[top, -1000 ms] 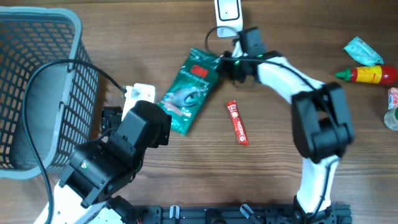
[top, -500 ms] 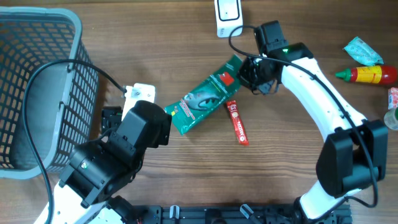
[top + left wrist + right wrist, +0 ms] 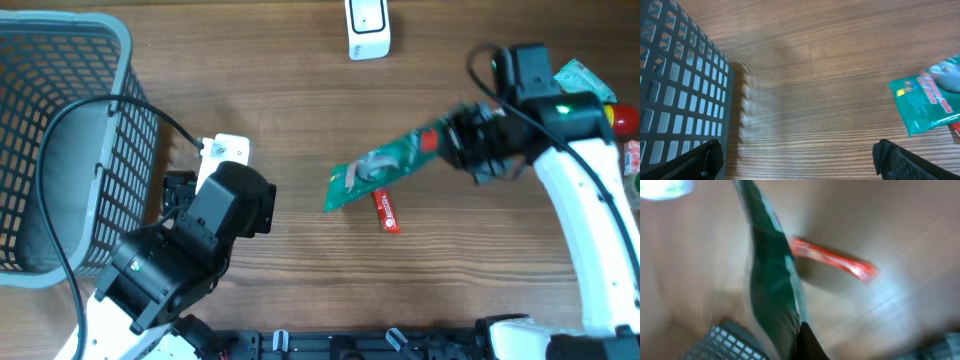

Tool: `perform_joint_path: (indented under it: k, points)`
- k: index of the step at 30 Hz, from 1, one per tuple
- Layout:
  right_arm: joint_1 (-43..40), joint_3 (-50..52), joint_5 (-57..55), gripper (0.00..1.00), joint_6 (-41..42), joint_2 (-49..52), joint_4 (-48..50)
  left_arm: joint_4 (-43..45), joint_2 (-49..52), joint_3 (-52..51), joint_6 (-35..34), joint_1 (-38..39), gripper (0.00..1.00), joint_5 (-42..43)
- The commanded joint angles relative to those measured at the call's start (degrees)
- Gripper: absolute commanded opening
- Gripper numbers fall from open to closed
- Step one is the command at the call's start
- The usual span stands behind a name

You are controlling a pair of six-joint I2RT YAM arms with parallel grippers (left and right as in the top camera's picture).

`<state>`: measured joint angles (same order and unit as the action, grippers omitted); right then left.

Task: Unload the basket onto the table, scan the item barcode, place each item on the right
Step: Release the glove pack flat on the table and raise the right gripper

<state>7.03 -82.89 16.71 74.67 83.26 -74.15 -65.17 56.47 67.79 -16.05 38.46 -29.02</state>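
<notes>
Packet (image 3: 385, 168) pinched in my right pincer (image 3: 458, 146), trailing left of it; left pincer (image 3: 800, 157) spread. Presentation step, likely; next needs barcode facing scanner (image 3: 366, 28).

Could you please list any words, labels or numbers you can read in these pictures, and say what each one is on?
No text can be read.
Green packet: light printing and a red patch show, but all of it is too blurred to read.
Red sachet: white markings, too small to read.
</notes>
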Motion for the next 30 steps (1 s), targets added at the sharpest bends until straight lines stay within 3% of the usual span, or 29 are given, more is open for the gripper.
perform_joint_path:
  k: [1, 23, 30]
  points:
    - [-1.5, 0.0, 0.6, 0.04, 17.6, -2.3, -6.1, 0.2, 0.0, 0.2, -0.9, -0.1, 1.00, 0.1]
    - [-3.4, 0.0, 34.0, 0.04, 23.7, -2.5, -7.3, 0.2, 0.0, 0.2, -0.9, -0.1, 1.00, 0.1]
    - [-7.4, 0.0, 33.1, 0.04, 25.1, -2.5, -7.3, 0.2, 0.0, 0.2, -0.9, -0.1, 1.00, 0.1]
